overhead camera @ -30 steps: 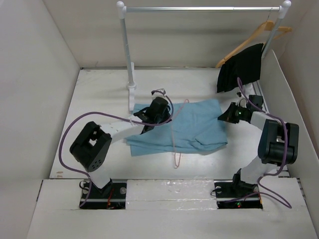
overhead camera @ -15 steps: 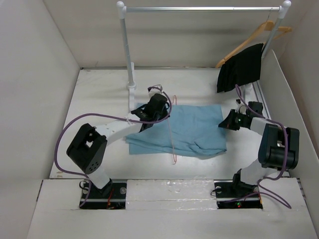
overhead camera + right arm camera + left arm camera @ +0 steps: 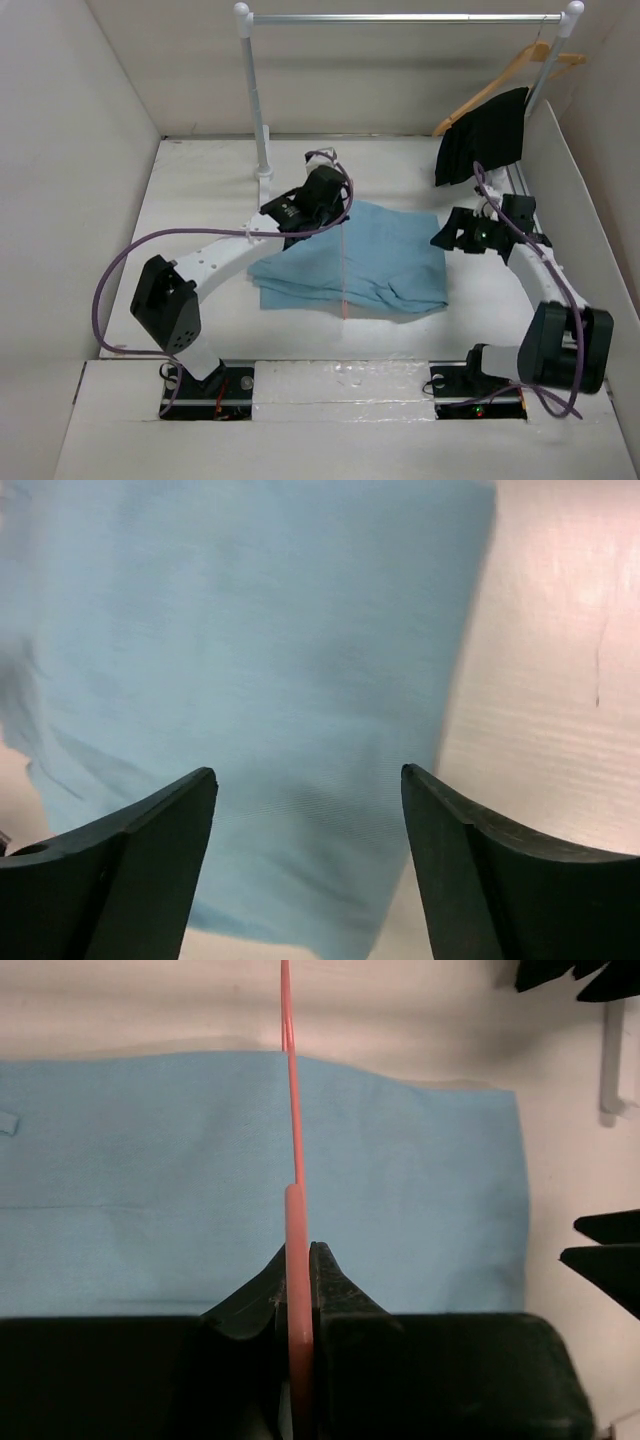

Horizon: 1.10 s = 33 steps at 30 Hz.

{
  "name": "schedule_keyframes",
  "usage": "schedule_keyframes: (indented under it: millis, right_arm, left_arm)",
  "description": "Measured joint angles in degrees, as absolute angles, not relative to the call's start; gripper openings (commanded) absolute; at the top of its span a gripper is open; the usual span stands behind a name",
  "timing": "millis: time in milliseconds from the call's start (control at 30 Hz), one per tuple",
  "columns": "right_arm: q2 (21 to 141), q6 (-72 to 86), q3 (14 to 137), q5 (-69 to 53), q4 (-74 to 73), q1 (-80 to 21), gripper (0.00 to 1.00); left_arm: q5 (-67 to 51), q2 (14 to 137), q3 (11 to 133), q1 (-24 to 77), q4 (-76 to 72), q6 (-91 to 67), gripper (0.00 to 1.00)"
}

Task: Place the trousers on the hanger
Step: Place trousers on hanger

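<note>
At bench [image 3: 205,190] centre: trousers [image 3: 395,262] lie spread | left jaws clamp pink hanger [image 3: 299,1250] over them | right jaws wide apart, empty

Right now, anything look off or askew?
Yes: the wooden hanger on the rail at the back right hangs steeply tilted, with the black garment draped on its lower arm. The trousers lie folded on the table. Nothing looks spilled or damaged.

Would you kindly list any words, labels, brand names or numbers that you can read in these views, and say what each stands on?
None: no readable text shows on the trousers, the pink hanger, the black garment, the wooden hanger or the rail.
</note>
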<state>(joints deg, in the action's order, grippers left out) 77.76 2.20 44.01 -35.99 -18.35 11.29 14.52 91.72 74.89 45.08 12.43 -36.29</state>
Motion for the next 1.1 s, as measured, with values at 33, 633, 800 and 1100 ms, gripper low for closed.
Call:
schedule_keyframes:
  millis: [33, 633, 800, 1100]
  right_arm:
    - [74.81, 2.11, 45.39, -35.99, -20.14, 10.44, 0.83]
    - [61.39, 15.57, 68.60, -32.56, -16.29, -27.77, 1.00]
    - [68.07, 21.74, 67.85, -29.98, -7.64, -32.53, 0.90]
    - [69.76, 31.07, 62.57, -28.84, 3.16, -36.93, 0.06]
  left_arm:
    - [14.39, 91.53, 76.73, 45.32, 13.74, -35.99, 0.00]
    - [8.78, 94.06, 119.83, 46.74, 29.71, -30.74, 0.00]
    - [7.62, 94.28, 121.60, 46.74, 31.00, -29.95, 0.00]
    - [7.55, 95.09, 119.83, 46.74, 32.40, -29.19, 0.00]
